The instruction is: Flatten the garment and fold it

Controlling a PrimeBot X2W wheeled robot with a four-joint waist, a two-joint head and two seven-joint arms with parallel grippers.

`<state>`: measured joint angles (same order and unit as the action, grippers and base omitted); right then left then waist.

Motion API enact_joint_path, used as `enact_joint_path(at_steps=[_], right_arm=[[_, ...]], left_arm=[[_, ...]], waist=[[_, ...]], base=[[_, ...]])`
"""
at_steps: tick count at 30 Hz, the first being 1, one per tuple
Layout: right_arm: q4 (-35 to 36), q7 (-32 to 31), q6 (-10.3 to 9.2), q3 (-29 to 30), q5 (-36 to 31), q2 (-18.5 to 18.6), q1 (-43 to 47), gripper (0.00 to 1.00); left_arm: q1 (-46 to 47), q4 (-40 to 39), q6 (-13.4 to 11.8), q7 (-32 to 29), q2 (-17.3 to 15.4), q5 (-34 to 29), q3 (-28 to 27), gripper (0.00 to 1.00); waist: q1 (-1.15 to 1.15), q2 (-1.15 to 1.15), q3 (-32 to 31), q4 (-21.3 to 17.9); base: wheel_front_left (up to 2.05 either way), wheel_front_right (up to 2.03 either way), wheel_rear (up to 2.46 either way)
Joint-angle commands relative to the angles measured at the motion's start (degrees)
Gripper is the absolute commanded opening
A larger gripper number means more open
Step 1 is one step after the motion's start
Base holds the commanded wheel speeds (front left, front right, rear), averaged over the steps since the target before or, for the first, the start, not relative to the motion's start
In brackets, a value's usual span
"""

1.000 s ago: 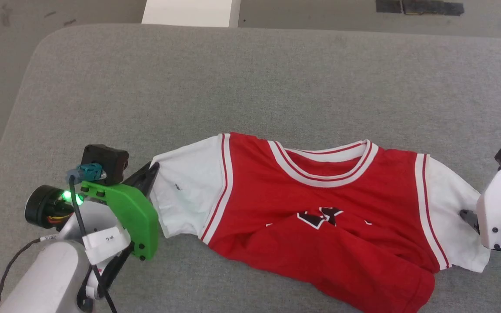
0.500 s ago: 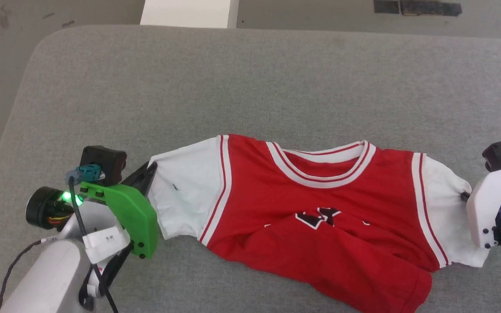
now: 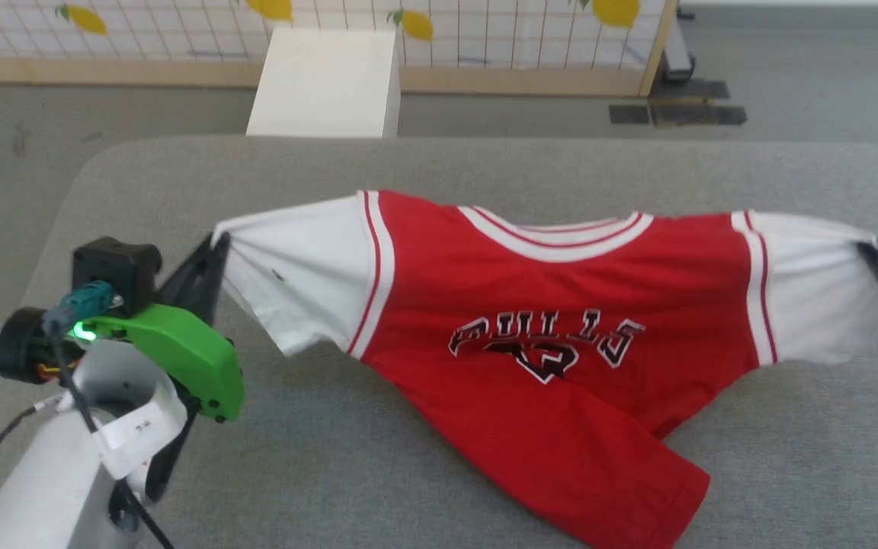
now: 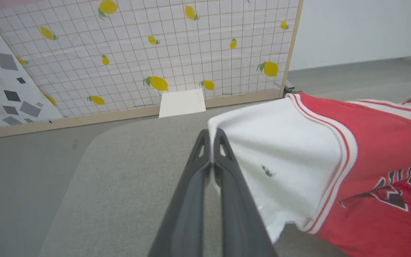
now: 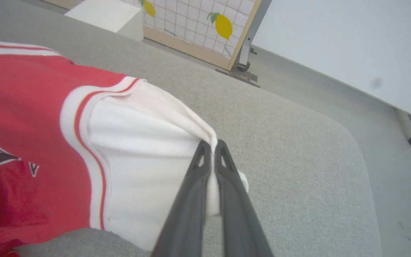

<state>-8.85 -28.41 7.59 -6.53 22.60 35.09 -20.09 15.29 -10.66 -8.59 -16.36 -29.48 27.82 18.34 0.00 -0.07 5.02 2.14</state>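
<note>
Over on the left, the left gripper (image 3: 216, 245) is pinched shut on the near white sleeve (image 3: 294, 282) of the red jersey shirt with black lettering (image 3: 530, 274). The shirt is stretched above the grey felt-covered table (image 3: 424, 164), its hem trailing on it. The right gripper (image 3: 868, 248) is clamped on the far white sleeve (image 3: 812, 290).

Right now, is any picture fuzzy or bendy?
Head view: even light, shirt slightly blurred, soft shadow beneath it on the table. Left wrist view: the lemon screen leans, fingers blur up close. Right wrist view: fingers soft too.
</note>
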Motion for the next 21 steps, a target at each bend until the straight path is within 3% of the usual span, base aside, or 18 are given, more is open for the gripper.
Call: enact_joint_path(at_steps=[1,7,14,21], right_arm=[[1.45,0.84,-0.10,0.71,-0.05,0.56,-0.78,0.00],[9.77,2.08,-0.10,2.30,-1.17,3.56,0.12,0.00],[18.53,1.18,-0.10,6.60,0.04,2.73,-1.89,0.00],[21.15,1.28,-0.10,7.37,1.38,2.36,-8.26,0.00]], left_arm=[[0.43,-0.74,-0.62,0.99,-0.62,-0.44,-0.93,0.00],[1.18,-4.33,-1.77,4.95,-1.45,-1.30,-3.87,0.00],[3.71,-9.42,-2.96,8.37,-2.18,-2.09,-7.19,0.00],[9.16,-10.67,-2.07,8.74,-4.64,-1.12,-10.84,0.00]], waist=[[0.00,0.07,-3.38,-1.74],[0.00,0.07,-5.99,-2.55],[0.00,0.07,-7.23,-3.46],[0.00,0.07,-5.09,-4.89]], base=[[0.00,0.00,0.00],[0.00,0.00,0.00],[0.00,0.00,0.00],[0.00,0.00,0.00]])
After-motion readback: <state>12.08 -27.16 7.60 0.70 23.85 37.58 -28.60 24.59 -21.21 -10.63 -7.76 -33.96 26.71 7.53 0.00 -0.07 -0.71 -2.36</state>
